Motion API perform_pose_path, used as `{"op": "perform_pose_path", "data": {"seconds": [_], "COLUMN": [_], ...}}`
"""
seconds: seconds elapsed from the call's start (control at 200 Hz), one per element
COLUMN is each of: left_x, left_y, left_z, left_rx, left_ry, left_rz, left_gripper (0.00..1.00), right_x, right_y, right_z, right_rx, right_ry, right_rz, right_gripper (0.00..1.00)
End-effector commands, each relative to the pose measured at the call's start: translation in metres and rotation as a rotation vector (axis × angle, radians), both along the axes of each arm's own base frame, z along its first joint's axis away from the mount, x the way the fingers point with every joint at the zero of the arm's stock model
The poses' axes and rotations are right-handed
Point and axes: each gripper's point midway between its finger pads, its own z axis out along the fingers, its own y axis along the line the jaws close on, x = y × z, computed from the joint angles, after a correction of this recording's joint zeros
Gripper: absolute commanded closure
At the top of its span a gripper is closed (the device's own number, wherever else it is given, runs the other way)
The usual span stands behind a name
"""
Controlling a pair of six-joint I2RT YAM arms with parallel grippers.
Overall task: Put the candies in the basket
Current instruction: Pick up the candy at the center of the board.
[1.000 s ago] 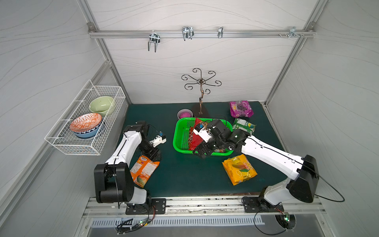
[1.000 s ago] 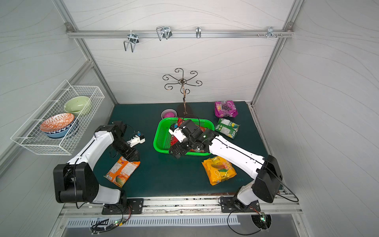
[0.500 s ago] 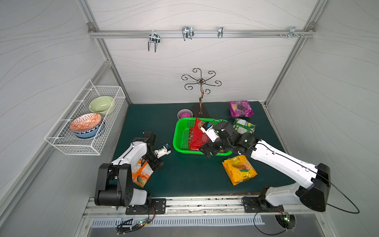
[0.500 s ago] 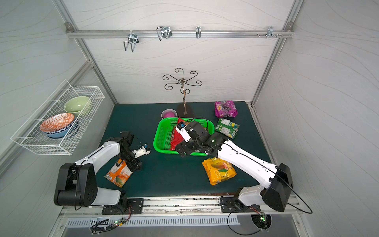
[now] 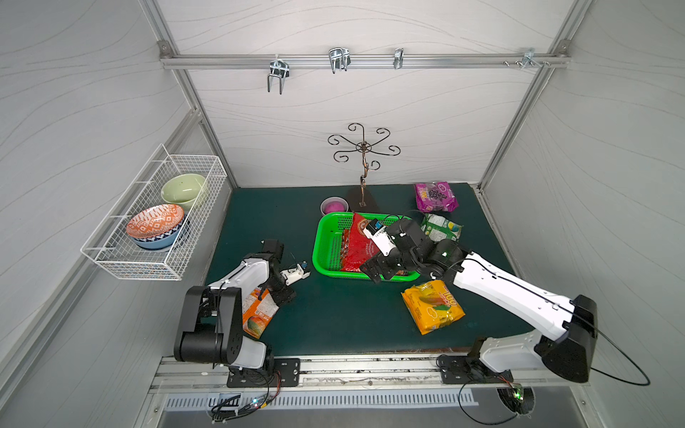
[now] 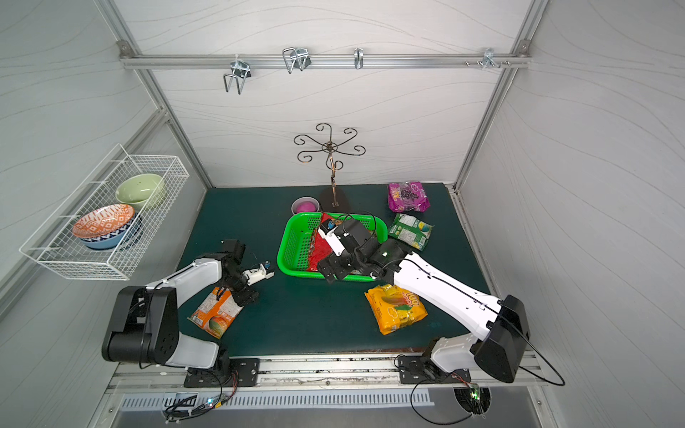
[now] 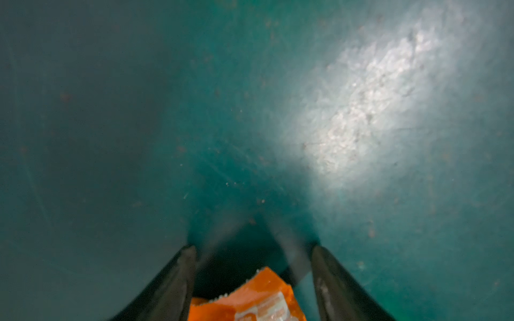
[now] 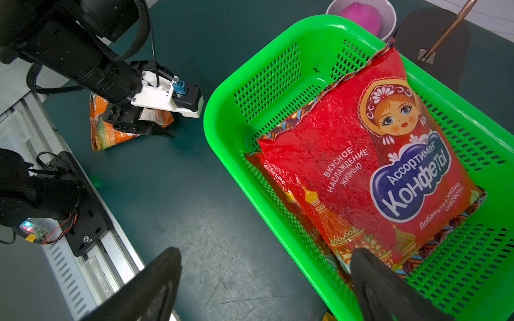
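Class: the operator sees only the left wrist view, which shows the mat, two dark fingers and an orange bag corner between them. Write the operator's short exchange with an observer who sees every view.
Operator: Is anything in the basket?
Observer: Yes. The top red bag lies on the lower red bag inside the green basket.
Operator: Which other bags are out on the mat?
Observer: The yellow bag, the green bag and the purple bag, all outside the basket.

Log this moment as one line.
left jaws: open, straddling orange bag corner | right jaws: open, empty, over basket rim | red bags: in basket
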Motion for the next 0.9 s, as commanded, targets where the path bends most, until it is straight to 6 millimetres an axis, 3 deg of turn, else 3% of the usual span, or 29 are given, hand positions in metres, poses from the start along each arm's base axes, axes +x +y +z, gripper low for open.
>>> {"op": "perform_pose_path", "data": {"seconds": [0.0,0.18,0.325,0.515,0.615,0.74,0.895], "left_x": [-0.007,-0.019,-0.014,-0.004,0.003,0.014,0.024], "left_y": [0.006,0.003,0.004,0.002,-0.002,-0.012,-0.029], "left_z": [-0.002,0.000,0.003,0.017,0.034,0.075,0.144], "left_rx": [0.047,0.030,0.031,0.020,-0.003,-0.061,-0.166], "left_ry": [0.016,0.072,0.097,0.131,0.116,0.076,0.001], "left_rz": [-0.091,-0.109,-0.093,-0.041,-0.036,-0.005,0.014], "left_gripper": [0.46,0.66,1.00,1.00,1.00,1.00,1.00], "right_x": [0.004,0.004,0.005,0.006,0.006,0.007,0.009], "right_y": [-0.001,-0.001,-0.002,-0.004,-0.005,-0.005,-0.002], "right_z": [0.003,0.000,-0.002,-0.004,-0.004,-0.001,0.002], "right_rx": [0.013,0.002,-0.005,-0.017,-0.018,-0.015,-0.001], "right_ry": [-0.009,-0.003,0.001,0.002,0.001,-0.005,-0.017], "right_rz": [-0.018,-0.018,-0.029,-0.038,-0.044,-0.047,-0.043], "right_gripper": [0.02,0.02,0.02,0.01,0.01,0.01,0.01]}}
